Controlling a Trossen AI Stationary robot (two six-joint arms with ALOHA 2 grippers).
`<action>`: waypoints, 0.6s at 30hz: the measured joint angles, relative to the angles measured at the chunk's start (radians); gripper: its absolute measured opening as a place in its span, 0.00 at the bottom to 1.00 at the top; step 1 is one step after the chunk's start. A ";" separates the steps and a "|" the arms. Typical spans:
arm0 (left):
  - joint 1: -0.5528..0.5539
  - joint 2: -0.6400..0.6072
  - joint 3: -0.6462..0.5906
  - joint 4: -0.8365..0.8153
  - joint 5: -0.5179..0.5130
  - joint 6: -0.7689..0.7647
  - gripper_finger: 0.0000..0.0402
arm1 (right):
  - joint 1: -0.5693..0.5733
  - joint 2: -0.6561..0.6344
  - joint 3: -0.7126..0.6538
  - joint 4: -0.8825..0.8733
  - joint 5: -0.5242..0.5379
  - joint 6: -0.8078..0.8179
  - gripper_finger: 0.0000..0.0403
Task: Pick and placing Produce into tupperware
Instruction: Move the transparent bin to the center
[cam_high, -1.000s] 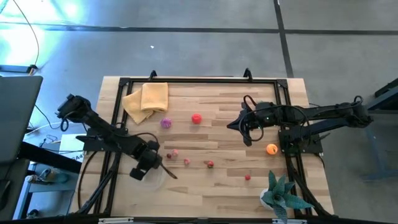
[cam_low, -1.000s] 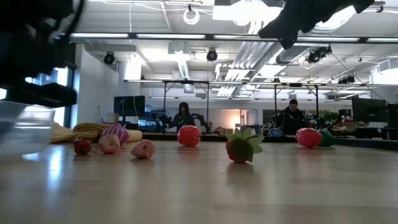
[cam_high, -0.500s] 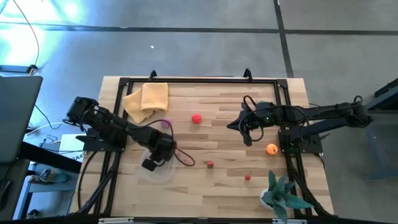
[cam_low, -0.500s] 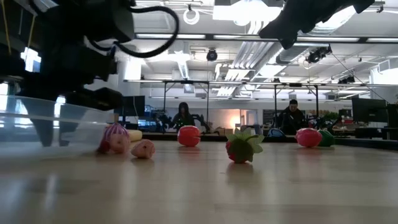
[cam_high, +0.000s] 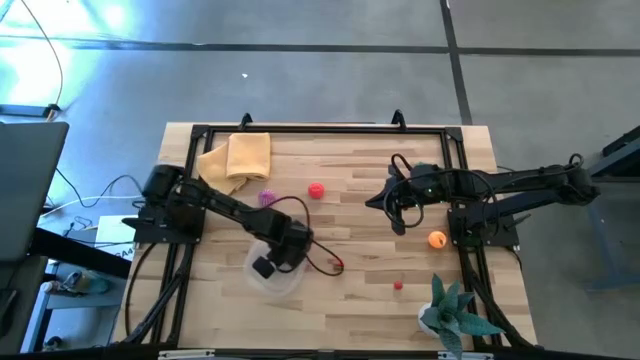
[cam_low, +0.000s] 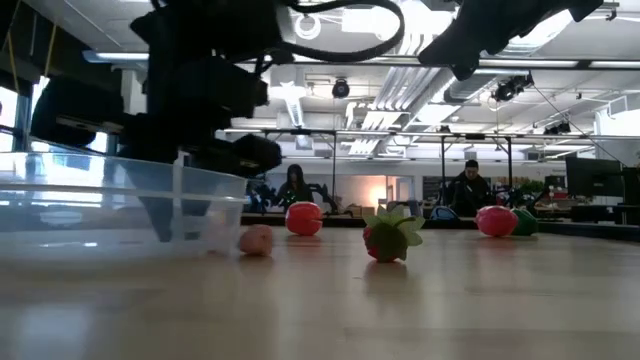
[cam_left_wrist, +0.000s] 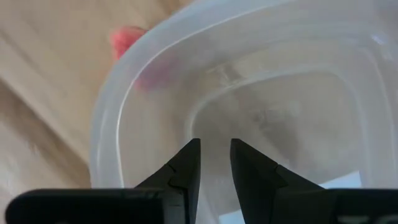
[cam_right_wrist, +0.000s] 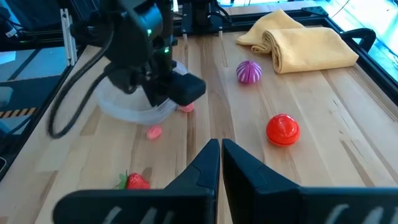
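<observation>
Both left gripper (cam_left_wrist: 214, 165) fingers (cam_left_wrist: 186, 168) pinch the tupperware (cam_left_wrist: 261, 74) wall.

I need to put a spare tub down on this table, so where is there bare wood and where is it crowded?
Bare wood lies along the near edge between the tupperware and the potted plant, apart from one small red piece. The far strip between the yellow cloth and the right gripper is also open. It is crowded around the left gripper.

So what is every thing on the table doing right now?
Left gripper: gripping the tub's wall.
Tub: upright, no lid, looks empty.
Right gripper: shut, holding nothing, above the table.
Cloth: folded.
Red tomato: lying loose.
Strawberry: lying loose.
Plant: standing upright.
</observation>
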 joint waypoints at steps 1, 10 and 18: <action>0.000 0.025 0.022 -0.006 0.010 0.010 0.20 | 0.000 0.000 0.000 0.000 0.000 0.000 0.02; 0.021 0.104 0.190 -0.013 -0.025 0.066 0.20 | 0.000 0.000 0.000 -0.014 0.000 0.000 0.02; 0.118 0.120 0.256 -0.004 -0.049 0.075 0.20 | 0.000 0.000 0.000 -0.020 0.000 0.000 0.02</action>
